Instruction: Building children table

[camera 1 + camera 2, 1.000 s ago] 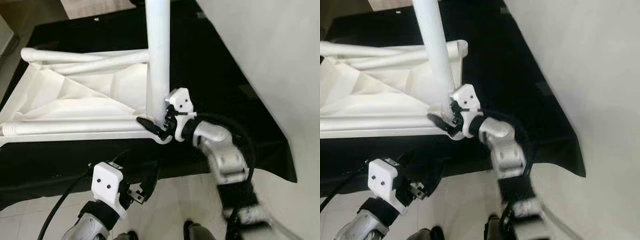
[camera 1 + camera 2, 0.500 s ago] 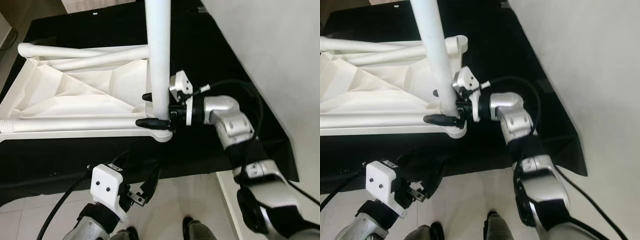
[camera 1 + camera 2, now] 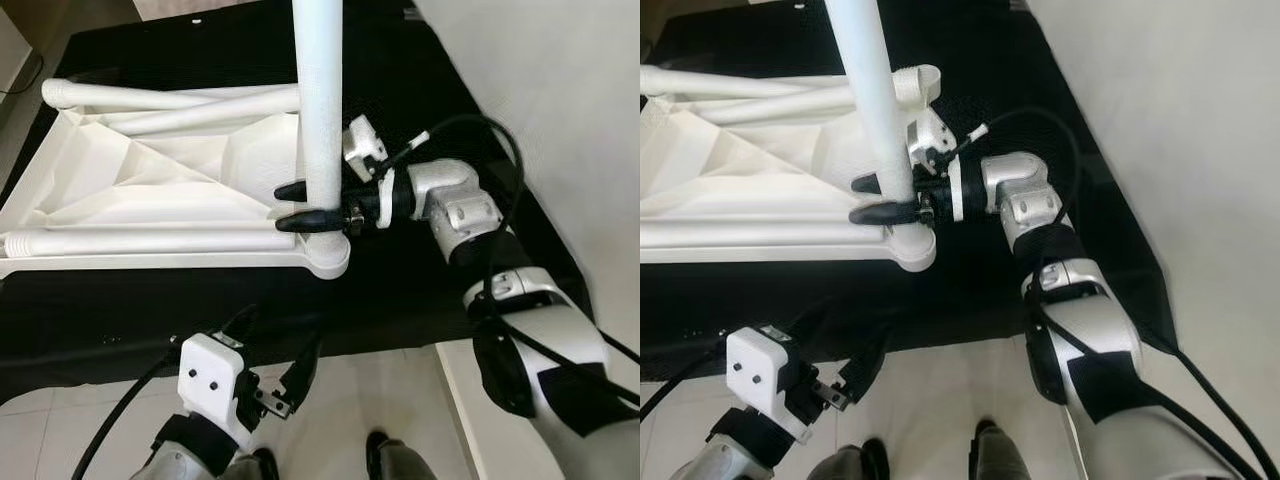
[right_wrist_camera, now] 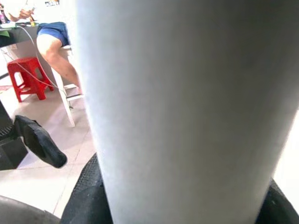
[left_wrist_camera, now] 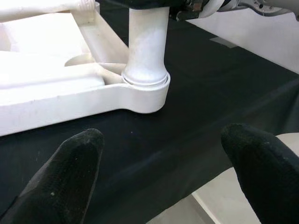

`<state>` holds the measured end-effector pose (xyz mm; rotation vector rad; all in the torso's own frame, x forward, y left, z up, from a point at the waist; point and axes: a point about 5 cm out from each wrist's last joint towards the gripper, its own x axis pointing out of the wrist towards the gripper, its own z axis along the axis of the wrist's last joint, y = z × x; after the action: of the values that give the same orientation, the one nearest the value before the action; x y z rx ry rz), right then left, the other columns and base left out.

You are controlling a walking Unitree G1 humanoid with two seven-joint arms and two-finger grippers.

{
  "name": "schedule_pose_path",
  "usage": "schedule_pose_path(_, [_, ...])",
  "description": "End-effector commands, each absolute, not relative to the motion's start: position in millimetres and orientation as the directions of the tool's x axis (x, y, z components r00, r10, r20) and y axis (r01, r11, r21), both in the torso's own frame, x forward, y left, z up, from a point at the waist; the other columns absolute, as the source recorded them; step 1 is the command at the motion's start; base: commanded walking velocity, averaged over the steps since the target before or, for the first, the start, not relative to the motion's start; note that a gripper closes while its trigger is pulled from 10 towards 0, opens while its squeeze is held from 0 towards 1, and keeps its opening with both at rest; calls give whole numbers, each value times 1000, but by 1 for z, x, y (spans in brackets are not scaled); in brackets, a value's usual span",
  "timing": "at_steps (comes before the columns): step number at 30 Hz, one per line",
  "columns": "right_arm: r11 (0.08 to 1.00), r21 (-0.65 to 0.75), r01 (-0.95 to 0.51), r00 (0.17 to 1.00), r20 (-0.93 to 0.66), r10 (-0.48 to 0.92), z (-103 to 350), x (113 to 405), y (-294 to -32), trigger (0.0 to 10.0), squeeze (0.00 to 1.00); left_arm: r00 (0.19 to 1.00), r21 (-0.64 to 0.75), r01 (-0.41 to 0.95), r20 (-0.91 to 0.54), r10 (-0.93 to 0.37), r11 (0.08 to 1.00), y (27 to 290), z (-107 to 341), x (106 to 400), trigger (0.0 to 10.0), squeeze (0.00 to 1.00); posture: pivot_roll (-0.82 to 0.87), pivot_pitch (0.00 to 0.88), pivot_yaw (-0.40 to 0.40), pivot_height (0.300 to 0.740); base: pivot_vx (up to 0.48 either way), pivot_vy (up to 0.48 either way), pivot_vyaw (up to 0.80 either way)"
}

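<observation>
Right pincer (image 3: 312, 205) clamps upright white plastic table leg (image 3: 318, 100), now higher above corner socket than a second ago. Upturned white plastic tabletop (image 3: 150, 190) lies at 10 o'clock on black-draped counter (image 3: 420, 290). Left pincer (image 3: 275, 365) open, empty, at 6 o'clock.

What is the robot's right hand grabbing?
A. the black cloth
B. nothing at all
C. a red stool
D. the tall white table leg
D: the right gripper has one black finger on each side of the upright white table leg, just above the corner socket of the upturned tabletop.
</observation>
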<state>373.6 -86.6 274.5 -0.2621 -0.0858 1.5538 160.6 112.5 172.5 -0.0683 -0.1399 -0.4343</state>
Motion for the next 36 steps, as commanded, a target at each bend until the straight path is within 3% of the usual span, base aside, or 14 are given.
schedule_pose_path(1, [26,-208,-978,50,-112,992,270,376,-87,0,0,900,-28,424,123,-418,905,114,170,158,10000,0,110,290,42,740,0,0,0])
schedule_pose_path(7, [403,-242,-883,424,-40,905,251,382,-113,0,0,900,-27,424,122,-418,905,114,168,159,10000,0,98,278,33,740,0,0,0])
schedule_pose_path(8, [714,-208,-668,730,4,684,237,384,-120,0,0,900,-26,424,121,-418,905,115,168,159,10000,0,90,277,31,740,0,0,0])
schedule_pose_path(9, [714,-208,-668,730,4,684,237,384,-120,0,0,900,-26,424,121,-418,905,115,168,159,10000,0,90,277,31,740,0,0,0])
schedule_pose_path(10, [907,-163,-389,917,21,397,222,374,-134,0,0,901,-25,423,121,-417,906,116,168,160,10000,0,86,277,33,740,0,0,0])
schedule_pose_path(12, [907,-163,-389,917,21,397,222,374,-134,0,0,901,-25,423,121,-417,906,116,168,160,10000,0,86,277,33,740,0,0,0])
schedule_pose_path(13, [978,-131,-163,986,13,166,212,362,-150,0,0,901,-25,423,121,-417,906,116,168,160,10000,0,86,277,33,740,0,0,0])
schedule_pose_path(17, [937,-85,-338,940,27,341,193,321,-94,0,0,895,-16,435,119,-431,900,117,165,167,10000,0,68,238,60,740,0,0,0])
schedule_pose_path(22, [912,-73,-403,913,43,407,195,325,-75,0,0,894,-15,437,118,-432,899,118,162,171,10000,0,68,228,54,740,0,0,0])
schedule_pose_path(23, [890,-73,-449,891,34,453,196,326,-68,10000,0,897,-12,429,121,-425,903,118,162,172,10000,0,75,226,39,740,0,0,0])
schedule_pose_path(26, [860,-71,-506,862,6,507,198,321,-59,10000,0,903,-7,415,126,-411,910,119,163,172,10000,0,77,226,34,740,0,0,0])
schedule_pose_path(27, [825,-60,-562,827,3,563,200,320,-57,10000,1000,905,-6,410,127,-406,912,120,163,173,10000,0,76,227,33,740,0,0,0])
schedule_pose_path(33, [773,-56,-632,775,-8,633,205,318,-54,10000,1000,906,-5,408,129,-404,913,120,163,173,10000,0,76,227,33,740,0,0,0])
schedule_pose_path(36, [541,-111,-834,543,10,839,222,312,-53,10000,1000,901,-8,418,133,-414,908,118,163,173,10000,0,76,235,22,740,0,0,0])
